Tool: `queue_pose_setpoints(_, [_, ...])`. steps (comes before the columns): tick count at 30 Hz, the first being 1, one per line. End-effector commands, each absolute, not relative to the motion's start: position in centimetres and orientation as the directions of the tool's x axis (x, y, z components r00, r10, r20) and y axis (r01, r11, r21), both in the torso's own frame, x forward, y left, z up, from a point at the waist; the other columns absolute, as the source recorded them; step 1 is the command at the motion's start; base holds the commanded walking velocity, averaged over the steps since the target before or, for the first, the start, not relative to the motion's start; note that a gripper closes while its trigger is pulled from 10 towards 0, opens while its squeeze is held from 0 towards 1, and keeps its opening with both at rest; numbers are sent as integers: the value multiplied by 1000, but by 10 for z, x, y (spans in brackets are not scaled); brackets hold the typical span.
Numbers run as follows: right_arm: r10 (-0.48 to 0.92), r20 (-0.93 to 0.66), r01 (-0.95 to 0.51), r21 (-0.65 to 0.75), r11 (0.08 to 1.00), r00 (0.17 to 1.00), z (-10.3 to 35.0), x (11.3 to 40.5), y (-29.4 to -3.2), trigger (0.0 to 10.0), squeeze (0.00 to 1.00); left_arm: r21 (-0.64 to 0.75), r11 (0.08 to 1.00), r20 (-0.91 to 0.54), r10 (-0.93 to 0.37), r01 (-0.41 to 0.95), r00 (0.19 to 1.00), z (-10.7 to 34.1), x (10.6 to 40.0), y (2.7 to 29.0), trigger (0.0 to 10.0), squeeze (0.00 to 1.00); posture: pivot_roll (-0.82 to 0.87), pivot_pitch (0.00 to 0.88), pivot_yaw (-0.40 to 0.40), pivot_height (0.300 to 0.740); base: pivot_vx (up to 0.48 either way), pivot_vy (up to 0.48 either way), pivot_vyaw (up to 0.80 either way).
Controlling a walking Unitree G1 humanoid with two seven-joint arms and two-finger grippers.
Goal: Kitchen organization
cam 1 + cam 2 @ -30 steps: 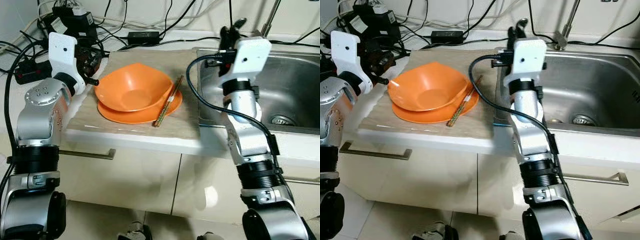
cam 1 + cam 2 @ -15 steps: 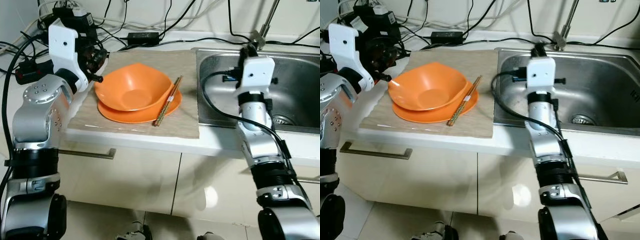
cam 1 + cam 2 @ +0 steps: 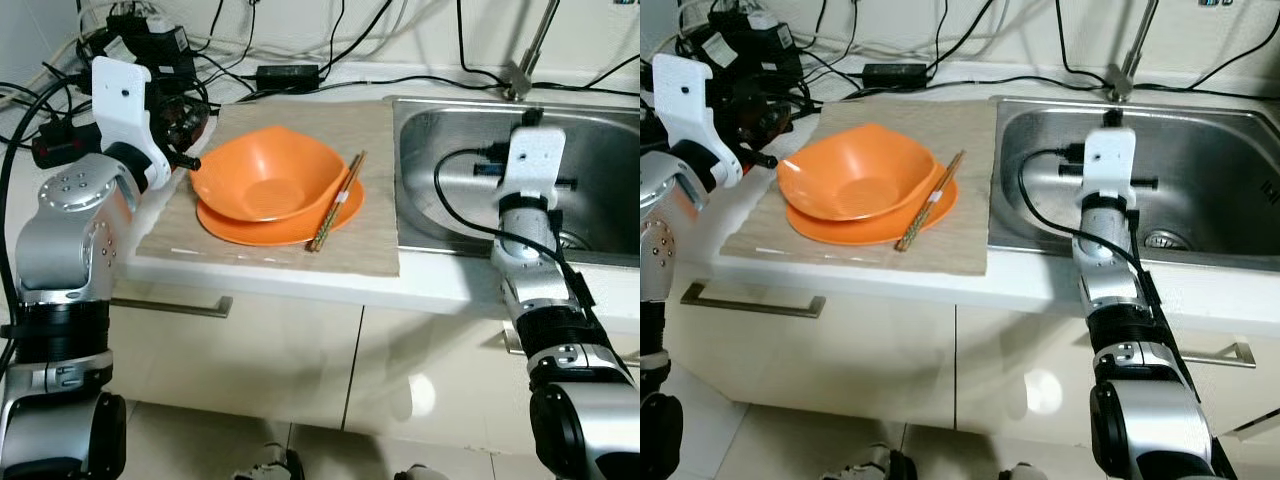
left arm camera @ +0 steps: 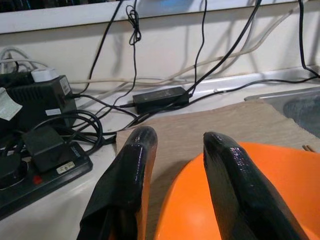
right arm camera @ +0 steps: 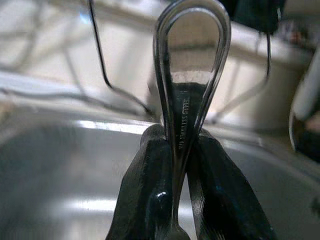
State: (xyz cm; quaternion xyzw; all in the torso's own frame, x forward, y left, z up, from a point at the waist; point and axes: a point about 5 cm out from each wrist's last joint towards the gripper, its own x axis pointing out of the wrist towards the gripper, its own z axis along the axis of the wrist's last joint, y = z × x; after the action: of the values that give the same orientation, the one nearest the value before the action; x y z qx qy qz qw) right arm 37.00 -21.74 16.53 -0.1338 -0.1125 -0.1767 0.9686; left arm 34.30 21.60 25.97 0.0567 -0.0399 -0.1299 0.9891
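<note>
At frame right, the right gripper (image 5: pixel 175 185) hangs over the sink (image 3: pixel 590 140), jaws clamped on a metal spoon (image 5: pixel 189 75). The orange bowl (image 3: pixel 265 180), plate and chopsticks (image 3: pixel 335 203) remain on the worktop's mat; the left gripper (image 4: pixel 175 165), jaws parted and empty, hovers beside the bowl.

bowl (image 3: pixel 265 178) on plate (image 3: pixel 262 228), chopsticks (image 3: pixel 335 202) across rim; sink (image 3: pixel 590 170) right

Left gripper (image 4: pixel 175 165) jaws parted; right gripper (image 5: pixel 175 165) seemingly clamped.

Orange bowl (image 3: pixel 265 178) on orange plate (image 3: pixel 250 228), beige mat (image 3: pixel 365 245)
</note>
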Motion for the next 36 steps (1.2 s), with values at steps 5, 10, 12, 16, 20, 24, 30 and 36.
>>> queue_pose_setpoints(5, [-361,262,411,-172,895,895,169,373,-221,0,1000,147,956,73,-265,252,962,267,340,218,10000,0,32,0,75,707,0,0,0])
queue_pose_setpoints(10, [-369,246,412,-156,898,896,166,374,-220,0,1000,151,955,68,-268,256,961,267,341,218,10000,0,32,1,78,707,0,0,0])
queue_pose_setpoints(12, [-365,241,407,-150,901,899,165,375,-219,0,1000,154,954,64,-271,258,961,267,341,218,10000,0,32,1,80,707,0,0,0])
queue_pose_setpoints(16, [-370,224,406,-145,902,902,163,376,-217,4745,1000,158,951,58,-277,265,959,266,341,218,10000,0,32,2,81,707,0,0,0])
queue_pose_setpoints(20, [-379,214,412,-138,901,900,161,376,-217,6627,1000,158,951,55,-278,267,959,267,341,218,10000,0,34,4,83,707,0,0,0])
queue_pose_setpoints(24, [-383,204,413,-136,900,901,159,376,-217,10000,1000,161,950,51,-280,269,959,266,341,218,10000,0,36,9,82,707,0,0,0])
queue_pose_setpoints(30, [-391,197,417,-114,902,899,159,377,-218,10000,1000,164,948,44,-284,274,958,265,340,218,10000,0,36,8,82,707,0,0,0])
queue_pose_setpoints(36, [-392,262,433,-118,894,882,176,380,-215,10000,0,169,947,42,-285,274,958,264,340,218,10000,0,34,0,81,707,0,0,0])
